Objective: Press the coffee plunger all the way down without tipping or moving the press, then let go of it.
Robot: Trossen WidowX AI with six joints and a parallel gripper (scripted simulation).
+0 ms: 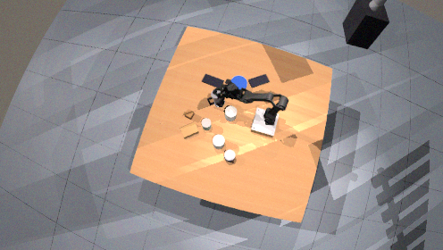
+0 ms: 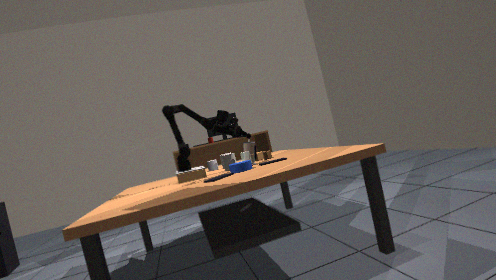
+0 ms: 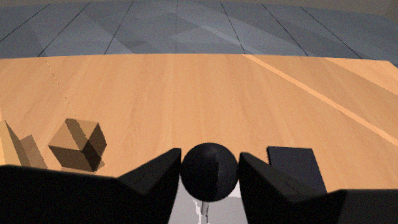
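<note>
The coffee press (image 2: 249, 149) stands upright on the table under my gripper, a pale cylinder with a dark handle at its side. Its black round plunger knob (image 3: 209, 180) fills the space between my fingertips. My gripper (image 3: 210, 158) (image 2: 249, 136) is shut on that knob from above. Below the knob, a short piece of the thin rod (image 3: 205, 212) shows over the pale lid (image 3: 231, 212). In the exterior view the fingertips are just above the press top. In the top view the arm largely covers the press. The rod's exact remaining height is hard to tell.
White cups (image 1: 230, 112) (image 1: 206, 123) (image 1: 218, 141) stand near the press. A blue round dish (image 1: 238, 82) (image 2: 241, 167) lies between two dark flat pads (image 1: 212, 80) (image 1: 259, 80). A wooden cube (image 3: 75, 142) and a larger wooden block (image 1: 189, 130) are at the left in the wrist view.
</note>
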